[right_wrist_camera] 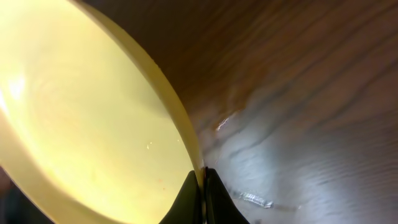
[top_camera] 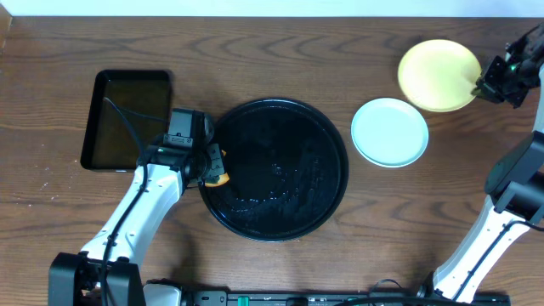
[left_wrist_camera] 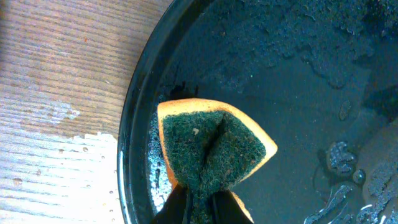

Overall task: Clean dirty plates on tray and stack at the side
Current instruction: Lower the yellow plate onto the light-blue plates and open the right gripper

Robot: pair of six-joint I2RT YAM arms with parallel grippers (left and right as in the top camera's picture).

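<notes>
Right gripper (right_wrist_camera: 202, 180) clamped shut on yellow plate (top_camera: 438, 75) rim; advise keeping it level, lowering squarely onto mint plate (top_camera: 390, 132). Left gripper (left_wrist_camera: 199, 202) pinches sponge (left_wrist_camera: 211, 146).

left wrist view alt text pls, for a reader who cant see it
A folded orange sponge with a dark green scouring face, pinched by the left fingers at the bottom edge, is over the wet inner left side of a glossy round black tray. Damp brown wooden table shows on the left.
</notes>
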